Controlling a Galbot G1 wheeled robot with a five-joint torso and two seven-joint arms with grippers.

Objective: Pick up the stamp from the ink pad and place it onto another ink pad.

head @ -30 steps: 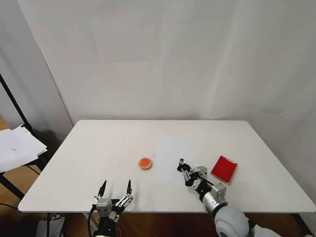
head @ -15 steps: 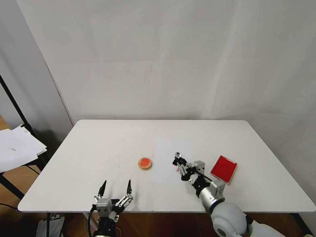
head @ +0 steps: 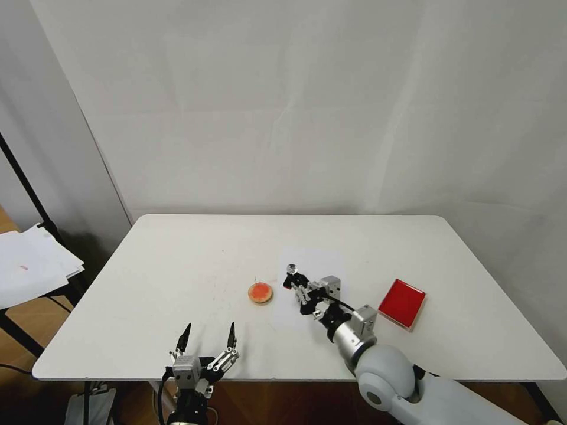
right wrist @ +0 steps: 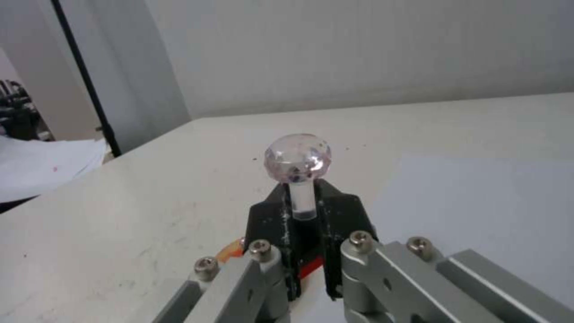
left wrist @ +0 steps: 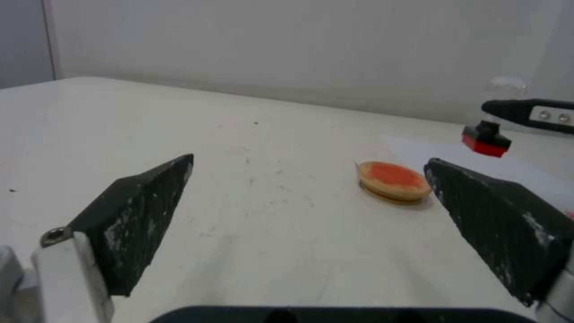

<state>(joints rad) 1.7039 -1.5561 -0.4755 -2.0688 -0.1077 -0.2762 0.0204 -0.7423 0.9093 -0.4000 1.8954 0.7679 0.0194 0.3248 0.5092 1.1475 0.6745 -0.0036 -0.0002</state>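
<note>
The right gripper [head: 293, 281] was clamped on the stamp [head: 290, 271], holding it in the air just beside the round ink pad [head: 260, 293]. The left gripper [head: 208, 337] waited near that pad, fingers apart. The red square pad [head: 401, 303] lay well apart from it.

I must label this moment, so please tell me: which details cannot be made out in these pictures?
- Stamp base, right wrist view: hidden between the right gripper jaws.
- Round ink pad, right wrist view: covered by the gripper except an orange sliver.
- Right gripper, left wrist view: cut off by the picture's edge.
- Stamp's height above the table, head view: not judgeable.
</note>
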